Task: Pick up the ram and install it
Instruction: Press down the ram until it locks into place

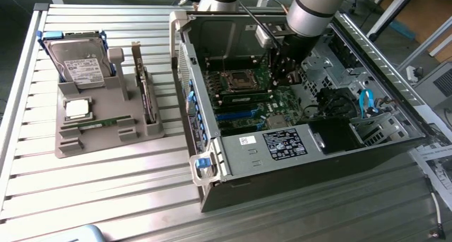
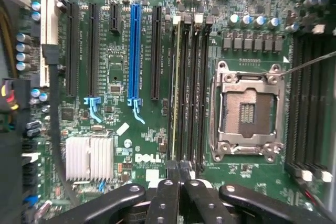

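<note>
The arm reaches down into the open computer case (image 1: 310,120), its gripper (image 1: 286,72) hanging low over the motherboard (image 1: 261,101) just at about two o'clock from the empty processor socket (image 1: 238,81). From the wrist camera the two black fingers (image 2: 178,174) sit pressed together with no gap between them and nothing held. Directly ahead of the fingertips the ram (image 2: 176,85) stands seated in one of the memory slots beside the processor socket (image 2: 247,111), a thin green edge running along its slot; in the exterior view it reads as the long green strip (image 1: 244,96) at six o'clock from the socket. Off to nine o'clock of the case, the grey parts holder (image 1: 106,125) on the slatted table (image 1: 106,189) carries a hard drive (image 1: 79,62), a square silver processor chip (image 1: 76,108) and an upright expansion card (image 1: 145,93).
</note>
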Robot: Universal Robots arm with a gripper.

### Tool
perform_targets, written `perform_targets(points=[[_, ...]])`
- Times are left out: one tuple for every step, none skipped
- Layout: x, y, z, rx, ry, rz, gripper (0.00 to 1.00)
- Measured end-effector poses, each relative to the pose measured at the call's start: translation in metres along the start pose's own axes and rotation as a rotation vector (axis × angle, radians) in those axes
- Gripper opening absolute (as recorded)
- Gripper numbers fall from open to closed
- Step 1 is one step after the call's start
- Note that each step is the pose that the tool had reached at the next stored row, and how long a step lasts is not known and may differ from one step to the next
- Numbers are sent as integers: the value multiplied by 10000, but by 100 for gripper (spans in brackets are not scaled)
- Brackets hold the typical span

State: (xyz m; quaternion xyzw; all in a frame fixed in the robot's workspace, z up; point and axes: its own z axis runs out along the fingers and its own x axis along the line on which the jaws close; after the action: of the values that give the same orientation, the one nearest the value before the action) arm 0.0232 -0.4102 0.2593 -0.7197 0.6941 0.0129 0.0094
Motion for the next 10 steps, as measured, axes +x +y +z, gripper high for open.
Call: perform_targets(points=[[-2,0,-75,0,0,1,11],[-4,1,-131,0,3,0,11],[-5,2,-167,0,0,-1,11],[-6,20,-167,2,-56,0,11],[-7,56,-167,4,-99,0,11],[-9,101,-166,6,-131,-1,11],[-11,148,-165,7,-154,-1,11],[-12,198,-166,7,-171,0,11],[-14,241,-166,7,-184,-2,11],[-15,290,-165,8,-198,-1,11]])
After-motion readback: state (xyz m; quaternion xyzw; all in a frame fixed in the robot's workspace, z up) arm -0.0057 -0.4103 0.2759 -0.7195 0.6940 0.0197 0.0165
